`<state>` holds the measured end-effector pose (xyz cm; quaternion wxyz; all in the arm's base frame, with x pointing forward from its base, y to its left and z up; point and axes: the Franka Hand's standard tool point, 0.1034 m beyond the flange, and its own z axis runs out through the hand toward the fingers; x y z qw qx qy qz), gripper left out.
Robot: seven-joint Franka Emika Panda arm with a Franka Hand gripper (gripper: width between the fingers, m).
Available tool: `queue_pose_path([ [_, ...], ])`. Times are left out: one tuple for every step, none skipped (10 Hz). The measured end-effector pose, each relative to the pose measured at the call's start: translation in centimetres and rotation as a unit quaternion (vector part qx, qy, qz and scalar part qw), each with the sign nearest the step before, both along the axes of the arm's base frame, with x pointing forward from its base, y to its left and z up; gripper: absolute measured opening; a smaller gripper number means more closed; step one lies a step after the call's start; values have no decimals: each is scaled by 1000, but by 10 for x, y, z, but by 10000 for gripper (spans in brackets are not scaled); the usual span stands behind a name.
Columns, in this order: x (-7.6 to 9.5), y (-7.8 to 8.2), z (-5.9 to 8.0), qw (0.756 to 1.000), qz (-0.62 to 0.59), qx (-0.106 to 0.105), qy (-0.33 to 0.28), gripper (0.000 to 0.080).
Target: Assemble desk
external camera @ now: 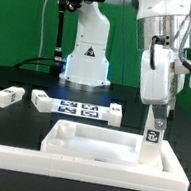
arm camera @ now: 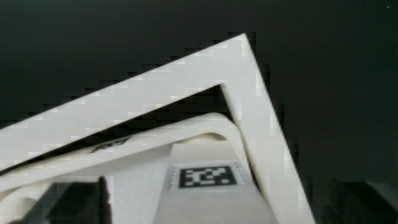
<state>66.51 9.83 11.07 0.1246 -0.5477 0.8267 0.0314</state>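
Desk top lies flat on the black table, rim up, tucked against the white border bars that run along its near side and on toward the exterior view's right. One leg stands upright at the top's end on the exterior view's right, tag facing the camera, with its lower end down at rim level. Can't tell if it's seated or just touching. Gripper comes straight down from above and sits directly over that end of the top, fingers wide open. The leg stands right below the hand and in line with it. Wrist view looks down along the leg: tagged face visible, set inside a rounded white corner, with a sharper white angle wrapping outside it. Gripper fingers aren't clear there. Further back, the marker board lies flat in front of the robot base. A loose leg lies well off toward the exterior view's left, a second loose leg just beside the board's left end, and a third loose leg at its right end. All three are well apart from the hand.
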Motion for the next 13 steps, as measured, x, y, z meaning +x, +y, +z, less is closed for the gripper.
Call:
queue_pose_path([
  [-3, 4, 18, 1000, 13, 1, -13, 638],
  [-7, 7, 37, 1000, 17, 5, -21, 646],
  [-7, 6, 51, 999, 24, 7, -31, 646],
  [-5, 5, 55, 999, 24, 7, -34, 646],
  [-6, 6, 52, 999, 25, 7, -32, 649],
  [-6, 6, 52, 999, 25, 7, -32, 649],
  [-6, 6, 52, 999, 26, 6, -32, 649],
  [-6, 6, 52, 999, 26, 6, -32, 649],
  [-6, 7, 52, 999, 29, 6, -33, 649],
  [-11, 11, 55, 996, 70, -3, -47, 649],
  [-27, 16, 57, 989, 137, -16, -57, 649],
  [-41, 17, 59, 982, 176, -21, -60, 649],
  [-44, 17, 62, 971, 229, -29, -64, 649],
])
